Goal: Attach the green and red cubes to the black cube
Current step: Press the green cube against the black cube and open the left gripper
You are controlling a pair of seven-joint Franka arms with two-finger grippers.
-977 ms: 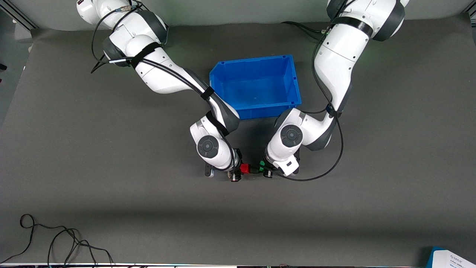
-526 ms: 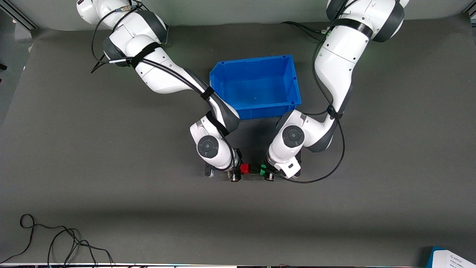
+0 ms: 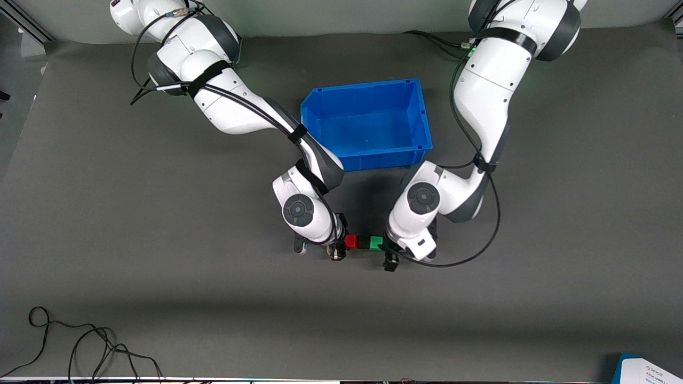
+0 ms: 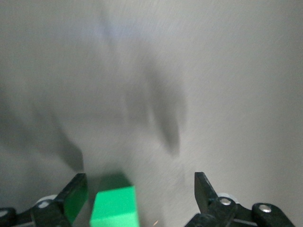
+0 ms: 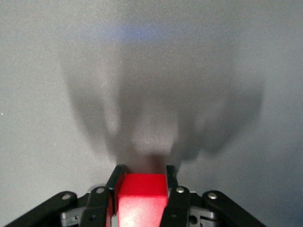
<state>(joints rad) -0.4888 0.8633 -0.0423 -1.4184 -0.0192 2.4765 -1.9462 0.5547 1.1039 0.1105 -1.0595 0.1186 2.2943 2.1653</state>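
Observation:
The red cube point(image 3: 351, 241), the black cube point(image 3: 363, 243) and the green cube point(image 3: 376, 243) stand joined in one row, the black one in the middle, nearer the front camera than the blue bin. My right gripper point(image 3: 338, 246) is shut on the red cube point(image 5: 142, 191), with a finger point(image 5: 115, 179) on each side. My left gripper point(image 3: 389, 252) is open at the green end of the row. In the left wrist view the green cube point(image 4: 114, 206) lies free between the spread fingers point(image 4: 204, 189), close to one of them. The black cube is hidden in both wrist views.
An empty blue bin point(image 3: 373, 159) stands just farther from the front camera than both grippers. Loose black cables point(image 3: 80, 341) lie at the table's front edge toward the right arm's end. A white and blue item point(image 3: 648, 370) sits at the front corner toward the left arm's end.
My left gripper has opened, let go of the green cube and drawn back toward the left arm's end. The green cube stays on the black cube. The right gripper has not moved.

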